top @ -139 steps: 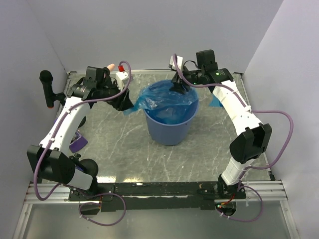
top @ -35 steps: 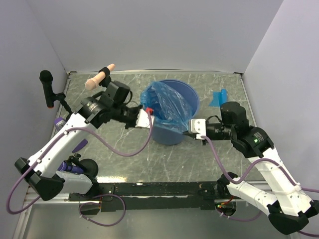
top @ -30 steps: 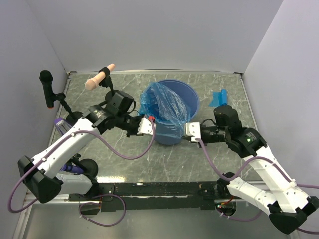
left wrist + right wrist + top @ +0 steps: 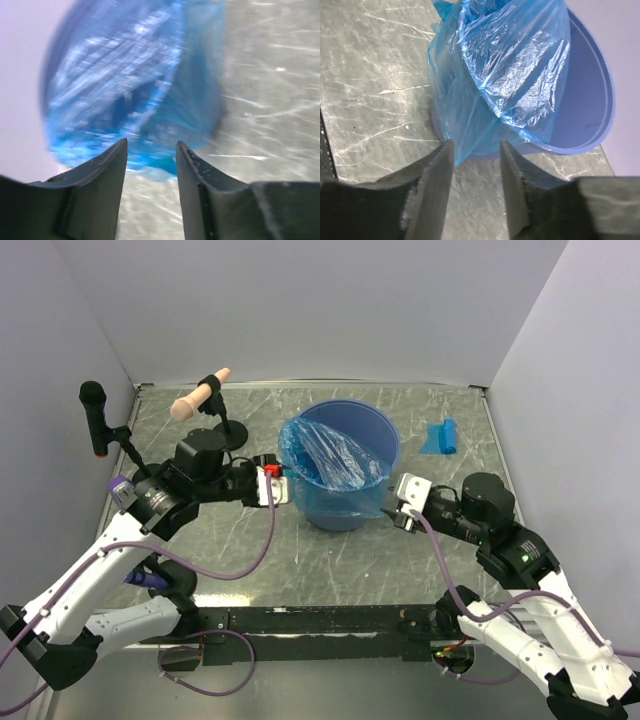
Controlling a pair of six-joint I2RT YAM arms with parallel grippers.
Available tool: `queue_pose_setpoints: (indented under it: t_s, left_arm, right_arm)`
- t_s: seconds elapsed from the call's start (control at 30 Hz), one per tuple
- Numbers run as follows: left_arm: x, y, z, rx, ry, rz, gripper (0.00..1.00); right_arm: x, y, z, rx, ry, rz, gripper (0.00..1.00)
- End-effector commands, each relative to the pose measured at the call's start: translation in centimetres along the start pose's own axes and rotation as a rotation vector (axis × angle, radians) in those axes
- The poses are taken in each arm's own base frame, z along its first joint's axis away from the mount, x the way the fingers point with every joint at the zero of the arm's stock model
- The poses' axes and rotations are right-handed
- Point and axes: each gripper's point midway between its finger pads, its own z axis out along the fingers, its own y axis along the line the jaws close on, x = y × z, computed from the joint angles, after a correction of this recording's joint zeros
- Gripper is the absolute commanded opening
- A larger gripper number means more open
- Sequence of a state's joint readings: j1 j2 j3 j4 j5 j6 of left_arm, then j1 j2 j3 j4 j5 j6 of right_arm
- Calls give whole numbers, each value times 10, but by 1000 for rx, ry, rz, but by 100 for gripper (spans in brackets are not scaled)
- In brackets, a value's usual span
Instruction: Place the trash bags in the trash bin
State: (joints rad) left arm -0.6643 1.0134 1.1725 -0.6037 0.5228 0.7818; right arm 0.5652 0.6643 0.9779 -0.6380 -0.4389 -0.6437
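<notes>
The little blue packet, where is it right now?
In the top view, the little blue packet lies on the table at the far right, to the right of the trash bin and not touching it.

We show the trash bin (image 4: 372, 430) in medium blue and the trash bag (image 4: 335, 462) in brighter, glossy translucent blue; a small packet (image 4: 441, 436) is blue too. The table (image 4: 330, 560) is grey with white marble veining. The left arm (image 4: 95, 555) and right arm (image 4: 510, 642) are white with black joints, their cables (image 4: 272, 532) purple, the walls (image 4: 300, 310) pale lilac-grey.
</notes>
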Motion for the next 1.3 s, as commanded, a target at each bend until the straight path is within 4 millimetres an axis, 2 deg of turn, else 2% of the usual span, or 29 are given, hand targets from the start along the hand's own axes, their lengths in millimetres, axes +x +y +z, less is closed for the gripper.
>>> queue_pose_setpoints:
  t_s: [0.0, 0.13, 0.23, 0.4, 0.63, 0.8, 0.93, 1.1, 1.27]
  left_arm:
    - [9, 37, 10, -123, 41, 154, 51]
    - [2, 69, 21, -211, 30, 356, 53]
    - [-7, 89, 28, -257, 13, 404, 54]
    - [-10, 94, 37, -220, 12, 454, 54]
    - [-11, 81, 31, -120, 35, 408, 54]
    - [-6, 69, 24, -75, 60, 377, 54]
    - [-5, 77, 18, -108, 71, 418, 54]
    - [-9, 106, 26, -198, 51, 506, 54]
    - [-5, 121, 42, -160, 29, 561, 54]
  right_arm:
    - [6, 7, 12, -32, -6, 60, 56]
    - [11, 10, 18, -28, -17, 110, 70]
    - [16, 3, 19, 25, -5, 138, 74]
    - [27, 7, 25, 50, -5, 208, 77]
    - [35, -11, 40, 132, -6, 226, 75]
    - [43, -35, 55, 255, -6, 302, 72]
    - [43, -37, 59, 252, -2, 293, 57]
    - [47, -38, 51, 272, 34, 316, 55]
    - [49, -37, 48, 263, 37, 322, 58]
